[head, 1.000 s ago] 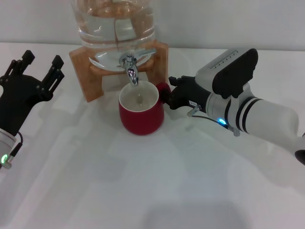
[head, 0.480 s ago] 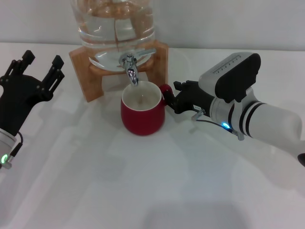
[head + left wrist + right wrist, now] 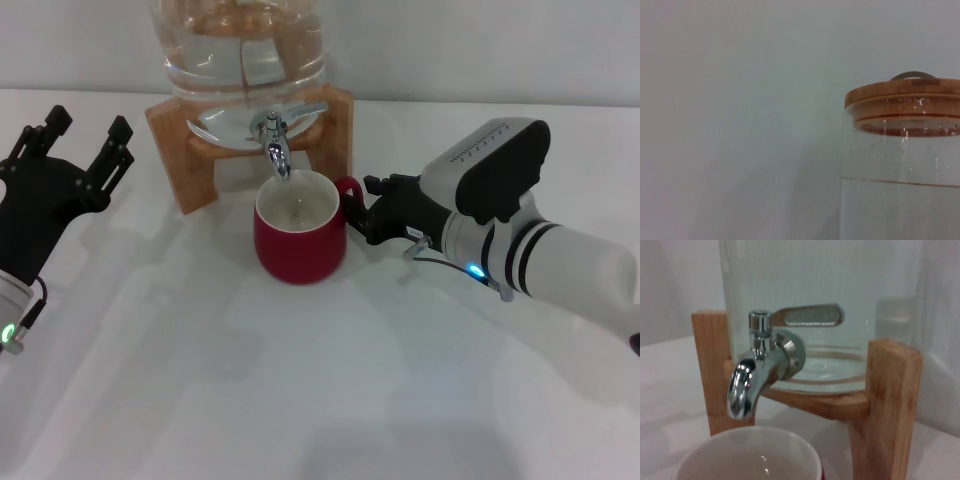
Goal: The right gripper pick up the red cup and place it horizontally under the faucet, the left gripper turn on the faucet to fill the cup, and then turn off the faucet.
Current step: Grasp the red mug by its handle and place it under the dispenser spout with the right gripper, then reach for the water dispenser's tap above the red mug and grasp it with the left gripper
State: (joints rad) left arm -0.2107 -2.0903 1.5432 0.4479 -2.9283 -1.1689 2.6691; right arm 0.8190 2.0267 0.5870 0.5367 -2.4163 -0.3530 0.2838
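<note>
- Near the table's left edge we see our left gripper (image 3: 75, 140), a black two-fingered claw on a silver-grey arm with a small green light, hovering with its fingers spread wide and nothing between them.
- Toward the table's back edge stands the clear glass water jar (image 3: 240, 50) on its wooden stand (image 3: 175, 150), and the small shiny chrome faucet (image 3: 275, 145) juts from its front, spout curving down and lever handle (image 3: 812, 315) lying level, pointing to our right side.
- The rounded dark-red ceramic cup (image 3: 298, 235) with the off-white inside sits upright on the table directly under the spout, its loop handle turned toward our right arm; we see no stream falling into it.
- Just right of the cup, our right gripper (image 3: 372, 212), a black claw on a thick white and grey arm, sits at the cup's handle with its fingers closed, gripping it.
- We judge the cup placed, so the faucet's lever is next: it lies forward and to the right of our left gripper's fingers, well apart, with its long axis running across the jar's front.
</note>
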